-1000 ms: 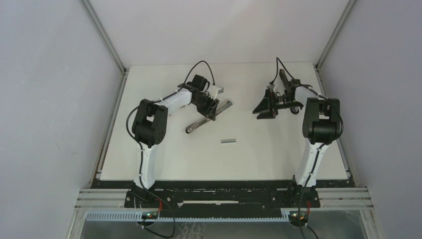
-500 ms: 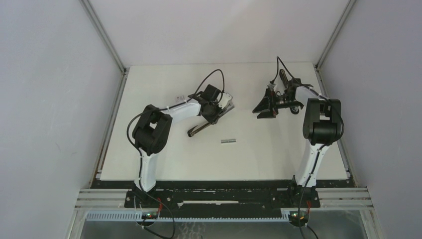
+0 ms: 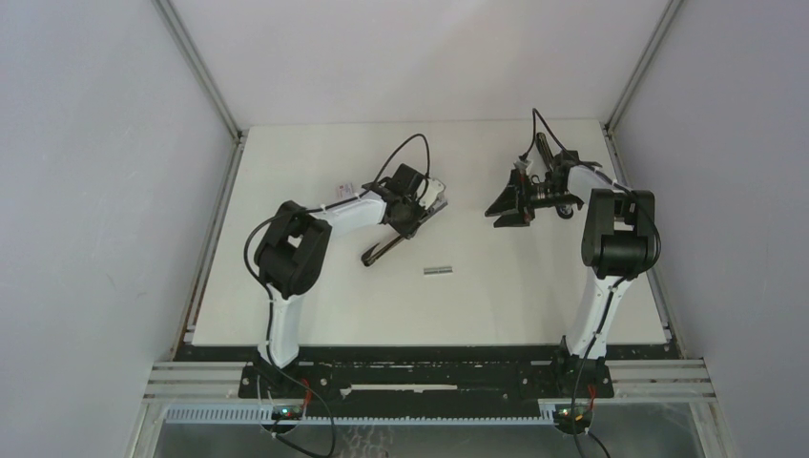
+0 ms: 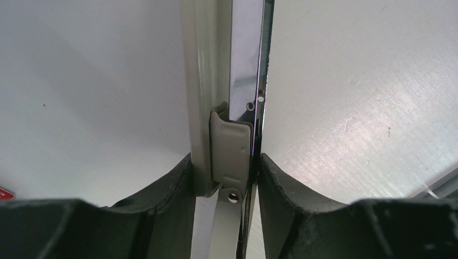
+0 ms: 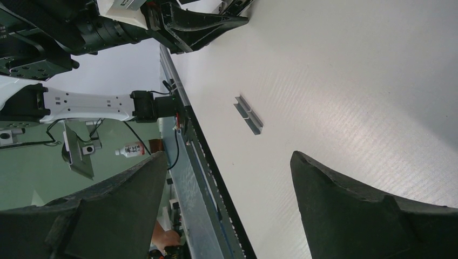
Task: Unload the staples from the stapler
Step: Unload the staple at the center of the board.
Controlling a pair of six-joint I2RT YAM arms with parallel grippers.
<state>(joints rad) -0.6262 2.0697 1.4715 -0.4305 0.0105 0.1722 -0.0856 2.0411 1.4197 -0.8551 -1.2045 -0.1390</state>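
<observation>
The stapler, long, grey and chrome, lies slanted left of the table's middle. My left gripper is shut on its middle. In the left wrist view both fingers press the sides of the stapler, beside its chrome magazine rail. A short silvery strip of staples lies loose on the table below the stapler, apart from both grippers. It also shows in the right wrist view. My right gripper is open and empty at the right rear, its jaws wide apart.
A small flat white-and-red box lies behind the left forearm; a red corner of it shows in the left wrist view. The metal frame rail runs along the table's near edge.
The left arm's wrist has turned on the stapler's middle. The stapler's near end has shifted slightly. The right arm and the staples have not moved.
</observation>
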